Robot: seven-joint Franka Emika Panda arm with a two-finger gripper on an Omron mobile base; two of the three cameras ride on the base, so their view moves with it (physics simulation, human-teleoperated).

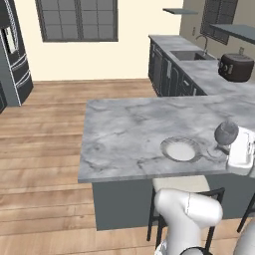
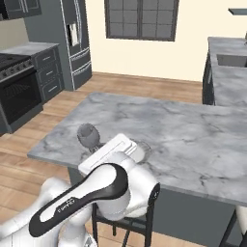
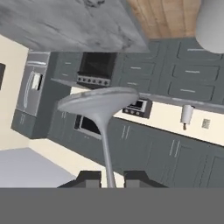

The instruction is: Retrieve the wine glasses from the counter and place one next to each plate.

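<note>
- One glass (image 1: 226, 133) in sight, held by its thin stem (image 3: 106, 151) with the two fingers (image 3: 92, 178) closed on it; in the hand view the flat round foot (image 3: 99, 100) fans out beyond the tips.
- In the left base view the glass bowl sits over the marble tabletop (image 1: 134, 134), just right of the plate. Whether the foot touches the surface cannot be told.
- One plate (image 1: 180, 149), pale with a wide rim, lying near the tabletop's front edge.
- Two stools (image 1: 182, 185) under that edge, one below the plate.
- Tabletop: grey-veined marble on a dark grey base, over a wood plank floor (image 1: 45, 149).
- Room: cream walls, two dark-framed windows (image 1: 77, 20), a steel fridge (image 2: 75, 41), a black stove (image 2: 17, 89), a sink (image 1: 189, 55) in the far worktop.
</note>
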